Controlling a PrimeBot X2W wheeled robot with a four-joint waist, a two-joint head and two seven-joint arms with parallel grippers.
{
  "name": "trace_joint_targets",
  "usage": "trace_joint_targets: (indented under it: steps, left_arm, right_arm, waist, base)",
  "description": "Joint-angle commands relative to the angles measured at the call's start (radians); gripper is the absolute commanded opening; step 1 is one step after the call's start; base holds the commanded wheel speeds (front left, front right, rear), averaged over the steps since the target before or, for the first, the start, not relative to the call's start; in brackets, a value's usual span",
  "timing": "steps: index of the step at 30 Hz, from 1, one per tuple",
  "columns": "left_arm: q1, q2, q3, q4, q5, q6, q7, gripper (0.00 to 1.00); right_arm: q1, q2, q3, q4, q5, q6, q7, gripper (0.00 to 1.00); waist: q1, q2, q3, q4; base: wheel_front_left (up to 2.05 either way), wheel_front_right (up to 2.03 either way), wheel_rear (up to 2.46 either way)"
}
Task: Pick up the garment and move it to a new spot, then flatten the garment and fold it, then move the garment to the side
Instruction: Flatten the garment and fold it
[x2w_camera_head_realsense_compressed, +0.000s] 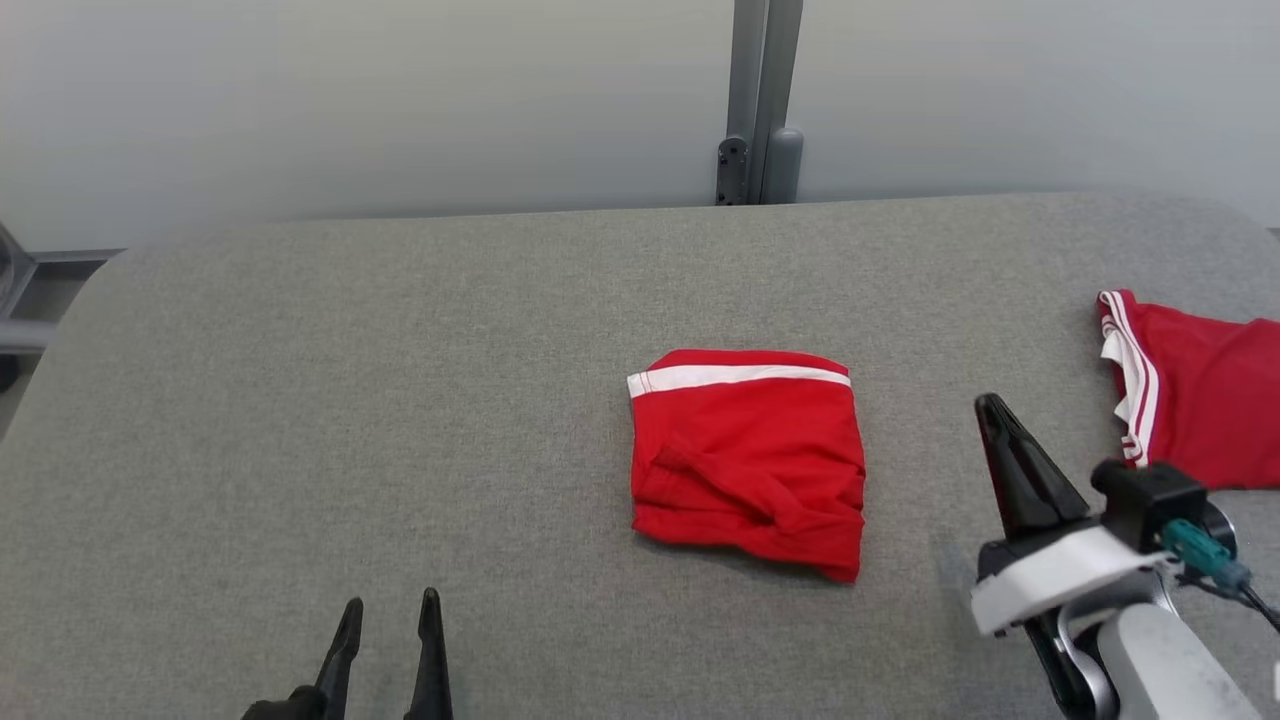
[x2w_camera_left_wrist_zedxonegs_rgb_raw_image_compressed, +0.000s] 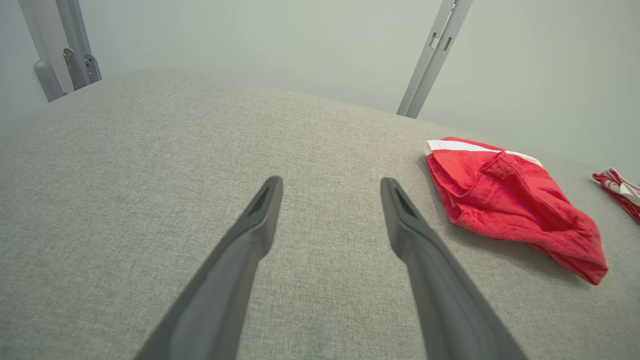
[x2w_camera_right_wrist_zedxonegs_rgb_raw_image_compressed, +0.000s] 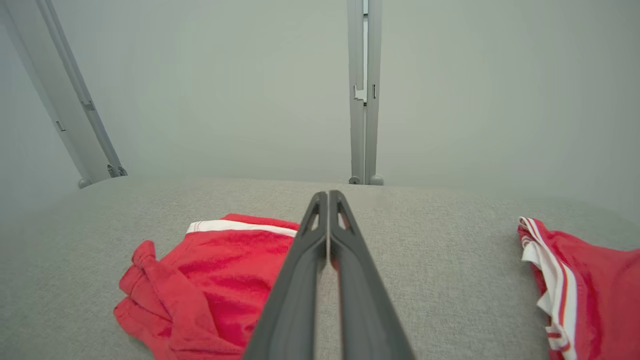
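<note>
Folded red garment (x2w_camera_head_realsense_compressed: 745, 460) lies mid table (x2w_camera_head_realsense_compressed: 400, 400), left tool (x2w_camera_head_realsense_compressed: 391, 600) spread and empty, right tool (x2w_camera_head_realsense_compressed: 990, 405) pinched closed on nothing beside it; for the side move, probably pinch all layers at one edge and slide low, short of the second red garment (x2w_camera_head_realsense_compressed: 1200, 400).

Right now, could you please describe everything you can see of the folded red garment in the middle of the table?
The folded red garment is soft, cotton-like cloth with a white band along its far edge. It is folded into a rough square, rumpled across its near half. It lies flat on the grey fabric-covered table; nothing else touches it.
</note>
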Motion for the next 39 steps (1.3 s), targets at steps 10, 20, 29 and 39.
trace_joint_targets:
  steps: [10,20,29,39]
  left_arm:
    - [-0.129,0.002,-0.066,-0.018,-0.047,0.007,-0.003,1.00]
    - [-0.154,0.001,-0.072,-0.017,-0.059,0.026,-0.003,1.00]
    - [-0.160,0.002,-0.068,-0.017,-0.060,0.033,-0.003,1.00]
    - [-0.156,0.002,-0.083,-0.011,-0.062,0.034,-0.003,1.00]
  right_arm:
    - [-0.342,-0.017,0.239,0.258,0.052,0.000,0.037,0.00]
    - [-0.430,-0.016,0.380,0.470,0.131,0.000,0.008,0.00]
    - [-0.411,-0.008,0.523,0.479,0.158,0.000,-0.003,0.00]
    - [-0.398,0.011,0.624,0.459,0.172,0.000,-0.004,0.00]
  waist:
    - [0.0000,0.0000,0.156,0.106]
    - [0.0000,0.0000,0.197,0.155]
    - [0.0000,0.0000,0.196,0.138]
    - [0.0000,0.0000,0.186,0.150]
  base:
    - [0.00,0.00,0.00]
    - [0.00,0.00,0.00]
    - [0.00,0.00,0.00]
    - [0.00,0.00,0.00]
